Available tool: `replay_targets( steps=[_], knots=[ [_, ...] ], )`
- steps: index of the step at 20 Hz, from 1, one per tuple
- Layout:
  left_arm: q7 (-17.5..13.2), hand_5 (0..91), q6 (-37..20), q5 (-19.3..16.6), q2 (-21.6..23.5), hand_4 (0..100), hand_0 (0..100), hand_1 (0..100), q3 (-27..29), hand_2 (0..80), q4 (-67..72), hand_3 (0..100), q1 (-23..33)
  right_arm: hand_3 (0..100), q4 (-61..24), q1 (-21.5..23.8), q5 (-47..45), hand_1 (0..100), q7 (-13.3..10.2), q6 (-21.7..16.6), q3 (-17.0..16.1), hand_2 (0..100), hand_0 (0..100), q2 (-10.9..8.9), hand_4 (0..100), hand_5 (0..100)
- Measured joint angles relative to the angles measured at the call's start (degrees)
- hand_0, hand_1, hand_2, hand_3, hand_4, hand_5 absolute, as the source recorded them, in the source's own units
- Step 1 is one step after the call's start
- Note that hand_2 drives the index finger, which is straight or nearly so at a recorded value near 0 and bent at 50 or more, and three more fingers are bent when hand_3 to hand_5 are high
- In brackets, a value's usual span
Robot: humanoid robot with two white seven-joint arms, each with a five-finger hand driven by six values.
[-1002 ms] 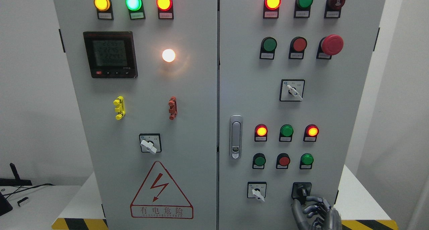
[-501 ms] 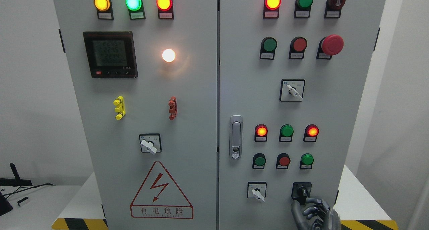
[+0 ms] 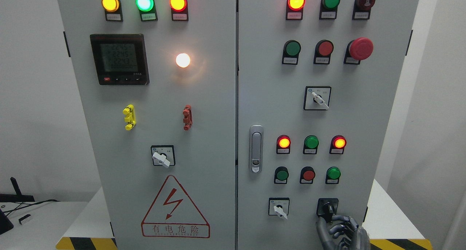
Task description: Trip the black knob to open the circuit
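Observation:
The black knob (image 3: pixel 328 207) sits on a black square plate at the bottom right of the right cabinet door (image 3: pixel 262 97). Its handle points down and slightly right. My right hand (image 3: pixel 340 229), dark grey with metal fingers, rises from the bottom edge just below the knob. The fingers (image 3: pixel 338 218) are curled, and the topmost one reaches up to the knob's lower tip without wrapping round it. The left arm does not show.
A white selector switch (image 3: pixel 279 208) sits left of the knob, with three push buttons (image 3: pixel 308 174) above it. Lit red lamps (image 3: pixel 283 142), a door latch (image 3: pixel 256 148) and a red emergency button (image 3: pixel 360 48) are higher up. A white table (image 3: pixel 389 221) flanks the cabinet.
My right hand has stayed just below the knob since a second ago. The knob's handle looks unchanged.

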Motion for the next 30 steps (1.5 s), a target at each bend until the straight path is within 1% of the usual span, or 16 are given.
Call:
replay_targets(
  steps=[30],
  knots=[
    [0.0, 0.0, 0.0, 0.0, 0.0, 0, 12, 39, 0.0, 0.0, -0.01, 0, 0.0, 82, 0.24, -0.64, -3.18, 68, 0.48, -0.31, 0.0, 56, 32, 0.06, 86, 98]
  ],
)
